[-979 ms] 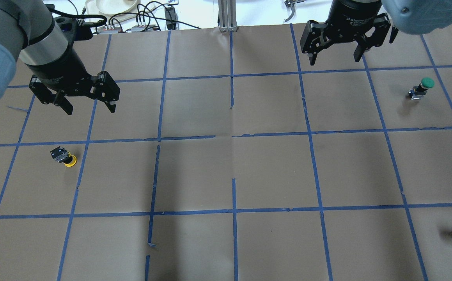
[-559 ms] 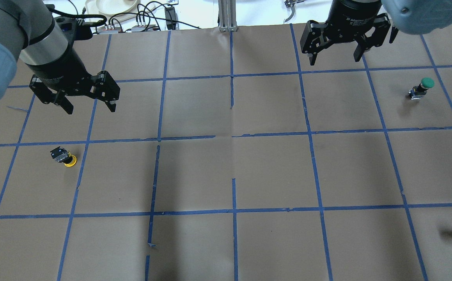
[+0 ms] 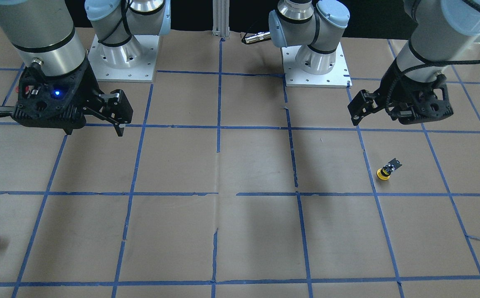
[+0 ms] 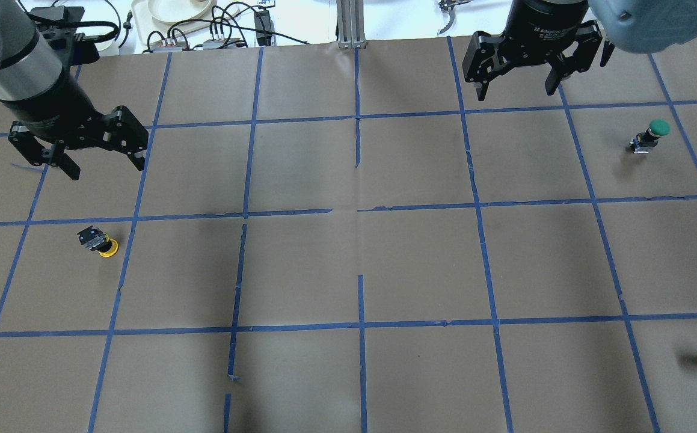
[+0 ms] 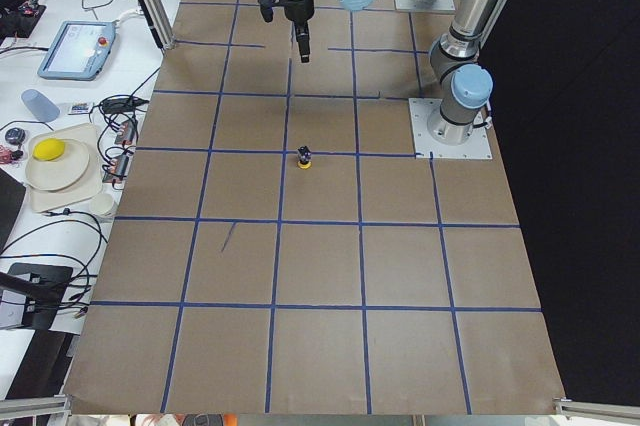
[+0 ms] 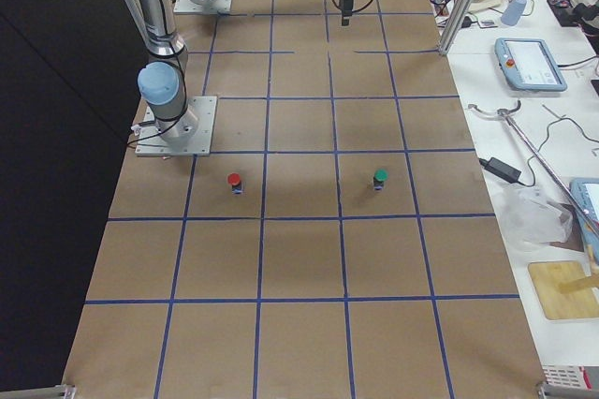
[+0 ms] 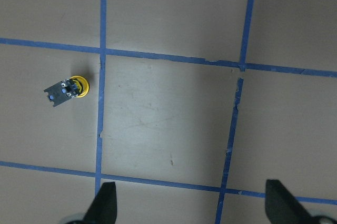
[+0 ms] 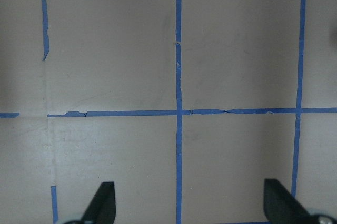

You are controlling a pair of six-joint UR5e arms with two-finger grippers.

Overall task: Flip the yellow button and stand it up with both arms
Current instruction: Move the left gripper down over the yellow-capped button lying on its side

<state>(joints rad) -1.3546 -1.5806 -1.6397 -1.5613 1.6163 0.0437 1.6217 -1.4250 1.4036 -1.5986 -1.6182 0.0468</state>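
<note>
Finds the yellow button (image 4: 100, 242) cap-down on the table (image 4: 324, 264), grey block base up and leaning, near 9 o'clock of the overhead view. Has the left gripper (image 4: 107, 169) spread wide in the air at the button's 12 o'clock, not touching it; has the right gripper (image 4: 515, 93) equally wide, well apart toward 2 o'clock. Risks most at the pick: tiny against the fingers, so likely to squirt out or roll on its round cap if pinched off-centre. Risks a drop or a skewed regrasp at the handover, with little surface left for a second pair of fingers. May topple on release if set down tilted. Should not be mixed up with the green button (image 4: 652, 133) near 3 o'clock.
</note>
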